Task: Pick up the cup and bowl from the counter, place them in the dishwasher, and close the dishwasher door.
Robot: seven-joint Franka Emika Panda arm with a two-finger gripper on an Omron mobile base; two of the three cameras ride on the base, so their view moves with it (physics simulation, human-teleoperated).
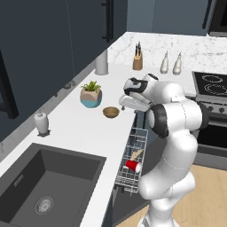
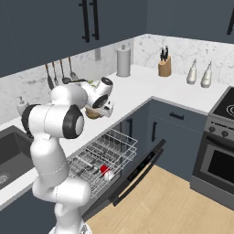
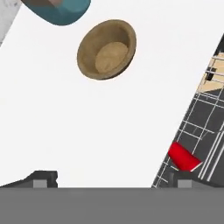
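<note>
The gripper's (image 3: 111,178) two dark finger tips (image 3: 43,178) sat nearest the hand camera, set wide apart with nothing between them; I logged the jaws as released. Their lower parts were hidden behind the grey band of the gripper's body. Past them lay bare white counter (image 3: 87,131). The bowl (image 3: 107,49) stood upright on it, tan and empty, clear of the gripper. Beside the bowl, a teal plant pot (image 3: 61,11) was cropped by the picture edge, so I saw only its lower body there.

In the left base view the bowl (image 1: 111,112) sat on the counter (image 1: 75,128) between the plant pot (image 1: 91,97) and the hand, near the counter edge above the dishwasher (image 1: 133,164). The arm's own links left most of the hand in view there.

The cup (image 1: 133,166) lay on its side in the pulled-out wire rack. In the right base view I could see both its red body and its white open end through the wires. The dishwasher door (image 2: 137,171) hung open, tilted down toward the floor.
</note>
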